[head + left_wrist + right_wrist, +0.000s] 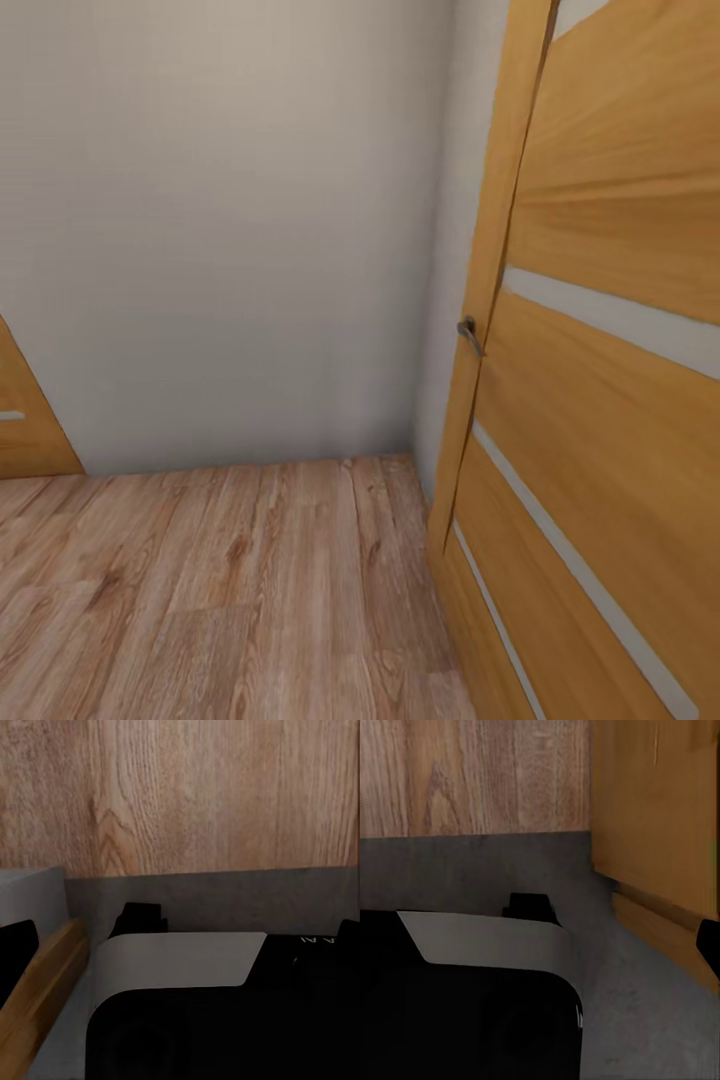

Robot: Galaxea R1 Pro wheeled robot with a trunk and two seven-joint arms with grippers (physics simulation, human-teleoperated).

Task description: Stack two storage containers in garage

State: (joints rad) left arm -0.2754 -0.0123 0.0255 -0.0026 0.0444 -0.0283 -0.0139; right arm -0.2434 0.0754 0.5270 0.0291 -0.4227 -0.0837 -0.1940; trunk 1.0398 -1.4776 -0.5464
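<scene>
An open wooden door (600,400) beside a plank floor (220,590).

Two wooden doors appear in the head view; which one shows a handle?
The big door at the right, with a metal handle on its edge; the door at the left shows none.

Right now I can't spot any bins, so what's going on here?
The robot is on its way, handling nothing that these pictures show. The head view faces a beige wall in a corner, with an open wooden door on the right, over wood-plank floor. Both wrist views look down where wood planks meet grey floor.
</scene>
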